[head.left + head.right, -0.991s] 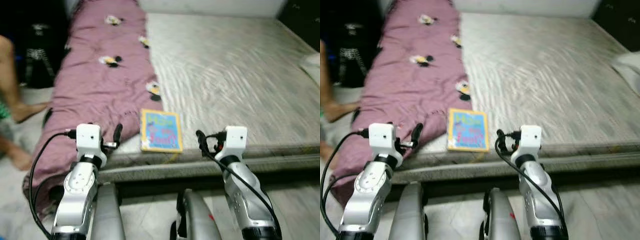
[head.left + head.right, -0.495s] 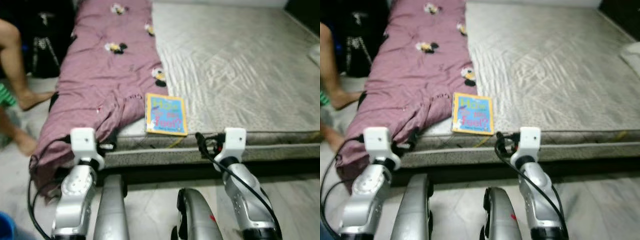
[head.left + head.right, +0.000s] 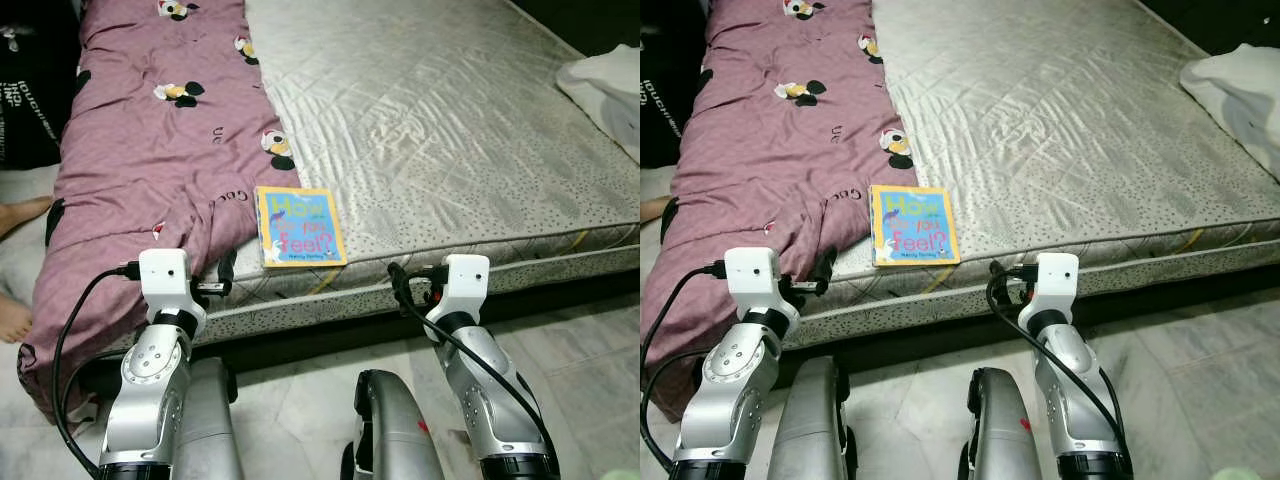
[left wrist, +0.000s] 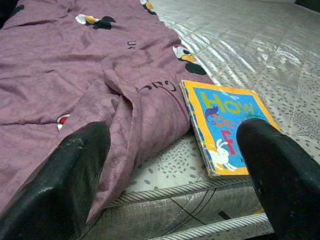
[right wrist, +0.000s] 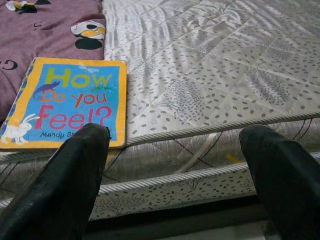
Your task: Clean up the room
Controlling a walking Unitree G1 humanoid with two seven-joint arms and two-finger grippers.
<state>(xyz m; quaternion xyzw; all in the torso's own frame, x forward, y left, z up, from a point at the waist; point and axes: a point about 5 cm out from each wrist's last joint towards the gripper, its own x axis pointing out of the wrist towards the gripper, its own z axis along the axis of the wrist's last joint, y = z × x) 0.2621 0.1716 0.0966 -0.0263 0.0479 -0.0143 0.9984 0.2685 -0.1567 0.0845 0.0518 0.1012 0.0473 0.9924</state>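
A picture book with a yellow border and blue cover lies flat near the front edge of the grey mattress, beside a purple blanket. My left gripper is open, held low before the mattress edge, pointing at the blanket's fold and the book. My right gripper is open too, level with the mattress side, the book ahead of one finger. Neither gripper holds anything. Both arms reach forward from the floor side.
The blanket hangs over the mattress's left front corner down to the tiled floor. A white cloth lies at the mattress's far right. A person's bare feet stand at the left edge, next to a black bag.
The camera has come closer and tilted down, so the bed sits higher and sharper in view. The person's legs have slid towards the left edge. Both grippers stay open and level.
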